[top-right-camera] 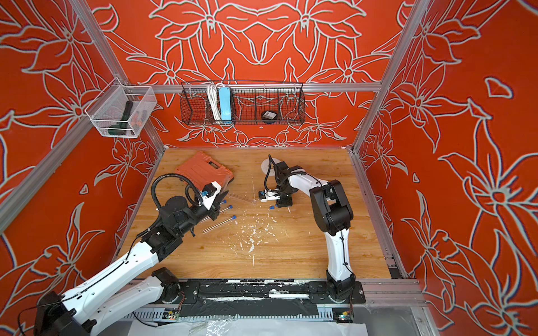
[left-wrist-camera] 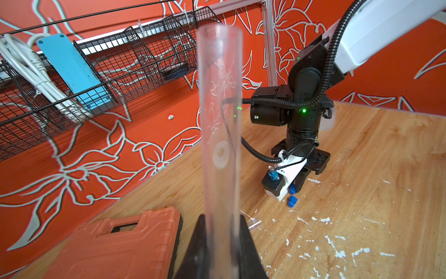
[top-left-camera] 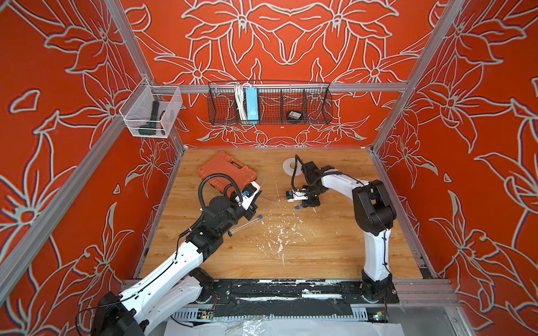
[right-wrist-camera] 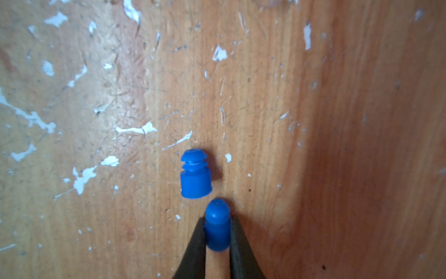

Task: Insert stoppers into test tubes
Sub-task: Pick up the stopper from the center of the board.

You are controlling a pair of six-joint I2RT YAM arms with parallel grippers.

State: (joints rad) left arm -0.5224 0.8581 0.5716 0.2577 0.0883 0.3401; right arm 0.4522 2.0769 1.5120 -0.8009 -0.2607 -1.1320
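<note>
**Desk:** Red flowered walls are boxing in a scuffed wooden table [top-left-camera: 320, 247]. What are the arms doing?

**Photographer:** At left, the left gripper [left-wrist-camera: 222, 232] is clamping a clear tube [left-wrist-camera: 220, 96], with its open mouth pointing away from the jaws. At centre, the right gripper [right-wrist-camera: 217, 232] is pinching a blue stopper [right-wrist-camera: 217, 227] by its wider cap, low at the table, with the rounded nose poking out. A second stopper [right-wrist-camera: 195, 176] is lying just beside it.

**Desk:** How are these things likely to handle?

**Photographer:** The tube is looking light, stiff, slick and breakable, so a grip on its shaft is seeming wise. The stopper is looking feather-light, and gripping the cap is leaving the plug end free.

**Desk:** Anything in containers?

**Photographer:** On the far wall, a wire basket [top-left-camera: 269, 103] is carrying a white cable, a blue power strip [top-left-camera: 251, 104] and a dark round item. On the left wall, a mesh bin [top-left-camera: 151, 110] is holding a dark tool. An orange case [top-left-camera: 227, 174] is sitting closed, far left. Capped tubes [top-right-camera: 218, 224] are lying near the left gripper.
</note>
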